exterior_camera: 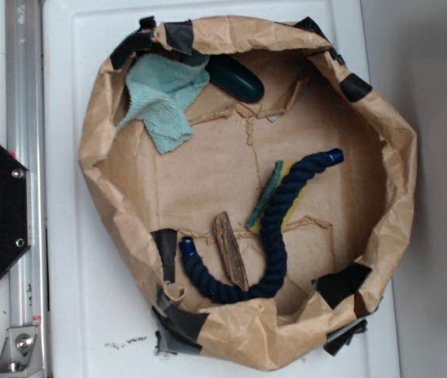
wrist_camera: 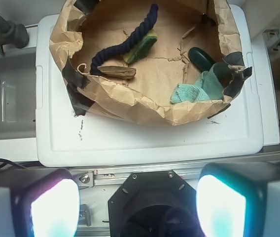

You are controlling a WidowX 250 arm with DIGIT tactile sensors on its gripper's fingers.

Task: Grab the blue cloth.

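Risk lies in the reach: claw (wrist_camera: 138, 207) hangs spread and empty, well short of the paper nest (wrist_camera: 130, 101), blue cloth (wrist_camera: 195, 92) ahead and right against the crumpled wall beside a dark green object (wrist_camera: 202, 58); fingers may snag paper instead.

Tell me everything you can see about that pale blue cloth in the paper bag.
The blue cloth is a small pale aqua towel rag with fuzzy looped terry texture. It lies crumpled and folded in the brown paper bag, draped partly up the bag's wall near a black-taped rim edge. One edge lies against a dark green object beside it. Nothing holds it; the fingers are far off.
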